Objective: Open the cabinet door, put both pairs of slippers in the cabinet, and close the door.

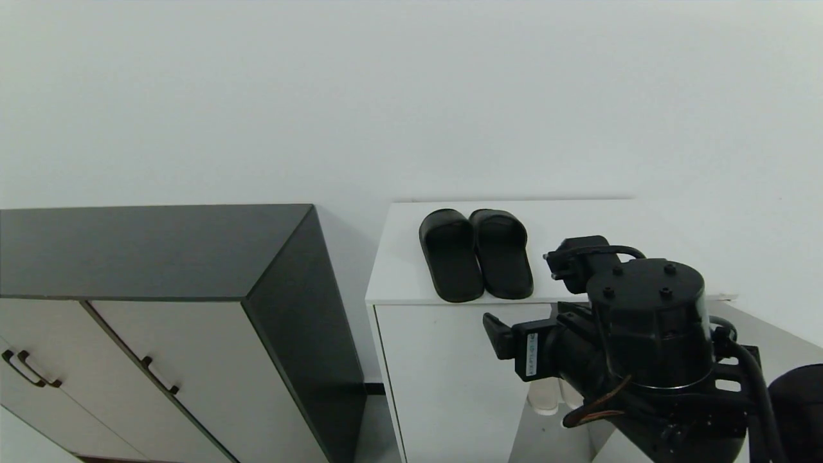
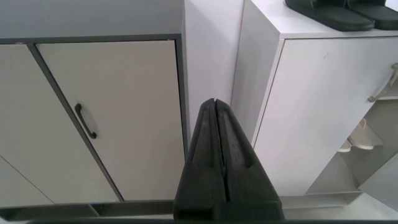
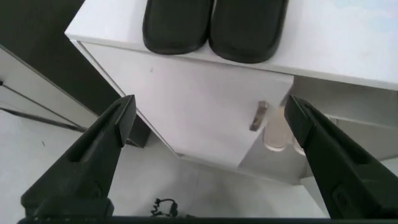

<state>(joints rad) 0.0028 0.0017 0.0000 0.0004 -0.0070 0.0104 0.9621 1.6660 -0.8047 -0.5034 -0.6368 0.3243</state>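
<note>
Topping the white cabinet (image 1: 398, 283), black slippers (image 1: 476, 254) sit against the wall (image 1: 411, 96); right gripper (image 3: 210, 104) spread, left gripper (image 2: 215, 106) closed.

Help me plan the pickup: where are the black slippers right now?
In the head view, the black slippers lie side by side on top of the white cabinet, right of the dark-topped cabinet.

The black slippers (image 3: 214, 25) lose their far ends to the right wrist view's edge. In the head view, the right arm (image 1: 643, 334) hides much of the white cabinet (image 1: 443, 373), where pale slippers (image 1: 545, 400) show only partly, their shape unclear. The dark-topped cabinet (image 1: 161, 257) is cut off at the left and below.
</note>
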